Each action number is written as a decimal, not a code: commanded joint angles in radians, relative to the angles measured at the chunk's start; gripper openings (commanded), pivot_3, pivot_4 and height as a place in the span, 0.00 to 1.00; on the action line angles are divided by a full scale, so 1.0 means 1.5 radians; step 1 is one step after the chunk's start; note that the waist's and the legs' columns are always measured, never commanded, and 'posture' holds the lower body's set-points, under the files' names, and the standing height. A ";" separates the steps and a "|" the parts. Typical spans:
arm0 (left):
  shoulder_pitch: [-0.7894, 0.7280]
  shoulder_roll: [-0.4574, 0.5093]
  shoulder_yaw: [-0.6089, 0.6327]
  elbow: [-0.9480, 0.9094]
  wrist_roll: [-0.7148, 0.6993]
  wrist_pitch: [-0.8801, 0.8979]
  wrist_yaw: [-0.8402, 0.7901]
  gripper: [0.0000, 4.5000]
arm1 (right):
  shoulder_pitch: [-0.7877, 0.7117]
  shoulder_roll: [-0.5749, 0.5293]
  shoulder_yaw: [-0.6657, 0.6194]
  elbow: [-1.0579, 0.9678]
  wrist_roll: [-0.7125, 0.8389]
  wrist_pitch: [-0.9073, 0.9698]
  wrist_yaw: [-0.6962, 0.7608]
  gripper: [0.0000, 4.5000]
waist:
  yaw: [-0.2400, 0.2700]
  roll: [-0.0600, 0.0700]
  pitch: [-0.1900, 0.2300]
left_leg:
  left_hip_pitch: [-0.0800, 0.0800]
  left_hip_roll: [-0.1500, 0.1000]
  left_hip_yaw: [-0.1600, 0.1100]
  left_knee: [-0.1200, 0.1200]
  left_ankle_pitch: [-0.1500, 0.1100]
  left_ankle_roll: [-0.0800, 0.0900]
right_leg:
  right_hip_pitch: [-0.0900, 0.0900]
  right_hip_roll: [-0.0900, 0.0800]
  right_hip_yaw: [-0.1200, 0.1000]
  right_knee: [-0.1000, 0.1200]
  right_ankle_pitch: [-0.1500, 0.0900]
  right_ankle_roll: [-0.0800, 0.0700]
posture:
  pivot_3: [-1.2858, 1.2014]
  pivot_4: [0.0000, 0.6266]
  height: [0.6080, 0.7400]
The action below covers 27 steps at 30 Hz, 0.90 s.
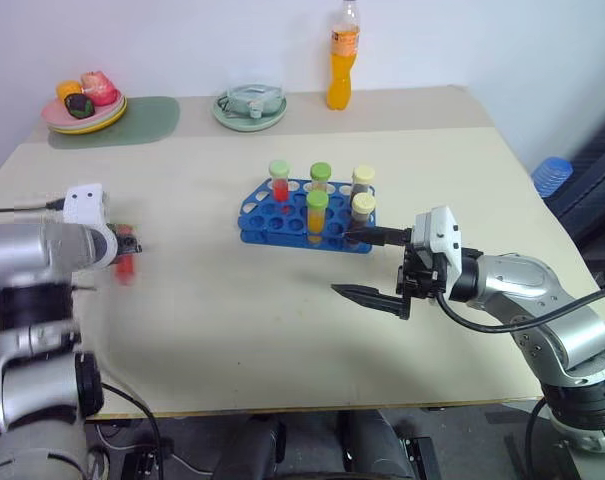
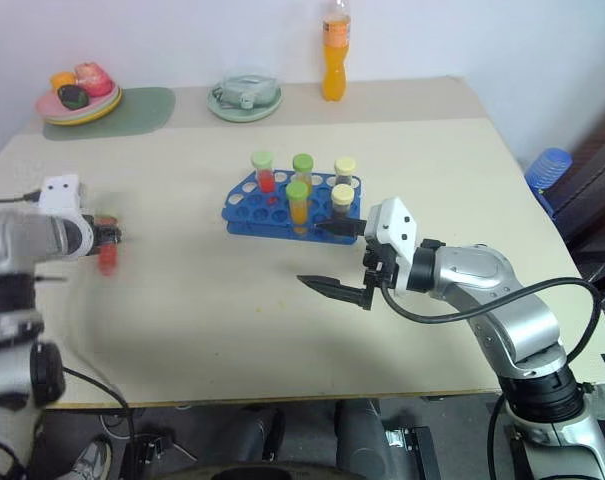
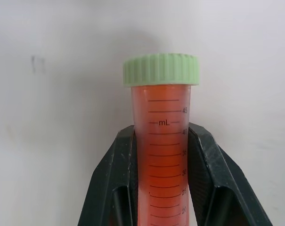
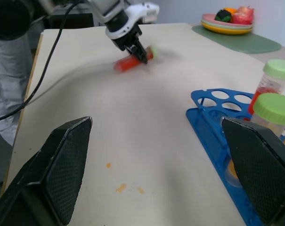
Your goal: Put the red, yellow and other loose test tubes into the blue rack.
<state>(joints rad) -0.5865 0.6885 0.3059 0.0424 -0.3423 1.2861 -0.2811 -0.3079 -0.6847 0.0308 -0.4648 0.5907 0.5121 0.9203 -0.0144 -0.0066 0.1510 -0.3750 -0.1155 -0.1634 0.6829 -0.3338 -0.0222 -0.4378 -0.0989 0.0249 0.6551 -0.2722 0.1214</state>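
Red tube point(image 3: 162, 160) is clamped in my left gripper point(image 3: 163, 188), well left of the blue rack point(image 1: 307, 222) on the beige table point(image 1: 282, 340); right gripper point(image 1: 374, 265) hangs wide open.

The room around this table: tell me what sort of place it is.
Probably a lab-style test setup in a plain room, not a working lab. A blue rack of capped test tubes stands on a bare beige table, with a plate of toy-like food and an orange drink bottle along the white wall.
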 commanded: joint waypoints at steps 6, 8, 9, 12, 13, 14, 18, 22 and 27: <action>0.134 -0.143 0.057 -0.277 -0.022 -0.519 -0.085 0.17 | -0.006 -0.001 -0.016 -0.003 -0.004 -0.019 0.003 1.00 | 0.021 0.000 0.000 | 0.001 0.000 -0.001 0.001 0.000 0.000 | 0.004 0.000 -0.002 -0.005 0.001 -0.001 | 0.52 0.24 1.00; 0.132 -0.160 0.039 -0.269 0.001 -0.578 -0.074 0.17 | -0.005 -0.004 -0.019 -0.001 -0.007 -0.020 0.003 1.00 | 0.019 0.000 0.000 | 0.001 0.000 0.000 0.001 0.000 0.000 | 0.004 0.000 -0.002 -0.005 0.001 -0.001 | 0.52 0.24 1.00; 0.125 -0.179 0.034 -0.264 -0.020 -0.583 -0.076 0.17 | -0.003 -0.006 -0.021 -0.002 -0.009 -0.018 0.000 1.00 | 0.019 0.000 0.000 | 0.001 0.000 0.000 0.001 0.000 0.000 | 0.004 0.000 -0.002 -0.005 0.001 -0.001 | 0.52 0.24 1.00; 0.113 -0.223 -0.017 -0.234 0.003 -0.625 -0.061 0.17 | 0.014 -0.013 -0.027 -0.013 -0.017 -0.018 -0.005 1.00 | 0.020 0.000 0.000 | 0.001 0.000 0.000 0.000 0.000 0.000 | 0.004 0.000 -0.002 -0.005 0.002 -0.001 | 0.52 0.24 1.00; 0.110 -0.231 -0.027 -0.224 0.013 -0.638 -0.056 0.17 | 0.017 -0.014 -0.029 -0.015 -0.018 -0.019 -0.006 1.00 | 0.020 -0.001 0.000 | 0.001 0.000 0.000 0.001 0.000 0.000 | 0.004 0.000 -0.002 -0.005 0.002 -0.001 | 0.52 0.24 1.00; 0.106 -0.240 -0.034 -0.213 0.019 -0.652 -0.051 0.17 | 0.021 -0.014 -0.031 -0.018 -0.018 -0.017 -0.008 1.00 | 0.020 -0.001 0.000 | 0.001 0.000 0.000 0.001 0.000 0.001 | 0.004 0.000 -0.002 -0.005 0.002 0.000 | 0.52 0.24 1.00; 0.075 -0.294 -0.100 -0.129 0.048 -0.754 -0.067 0.17 | 0.051 -0.025 -0.051 -0.030 -0.024 -0.022 -0.019 1.00 | 0.020 -0.001 0.000 | 0.001 0.000 0.000 0.001 0.000 0.001 | 0.004 0.000 -0.002 -0.005 0.002 0.000 | 0.52 0.24 1.00; 0.054 -0.315 -0.144 -0.052 0.069 -0.852 -0.109 0.17 | 0.074 -0.035 -0.069 -0.044 -0.027 -0.023 -0.028 1.00 | 0.018 -0.001 0.000 | 0.001 0.000 0.000 0.001 0.000 0.001 | 0.004 0.000 -0.002 -0.005 0.002 0.000 | 0.52 0.24 1.00; 0.050 -0.328 -0.173 0.033 0.038 -0.969 -0.222 0.17 | 0.099 -0.046 -0.094 -0.075 -0.020 -0.010 -0.048 1.00 | 0.019 -0.001 0.000 | 0.001 0.000 0.000 0.000 0.000 0.001 | 0.004 0.001 -0.002 -0.005 0.002 0.000 | 0.52 0.24 1.00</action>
<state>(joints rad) -0.5006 0.1919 0.0537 0.0802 -0.2727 -0.0863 -0.5620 -0.1621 -0.7392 -0.0719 -0.5228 0.5516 0.4971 0.8591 0.0135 -0.0077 0.1505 -0.3728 -0.1150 -0.1635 0.6836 -0.3342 -0.0214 -0.4315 -0.0982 0.0220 0.6476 -0.2697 0.1209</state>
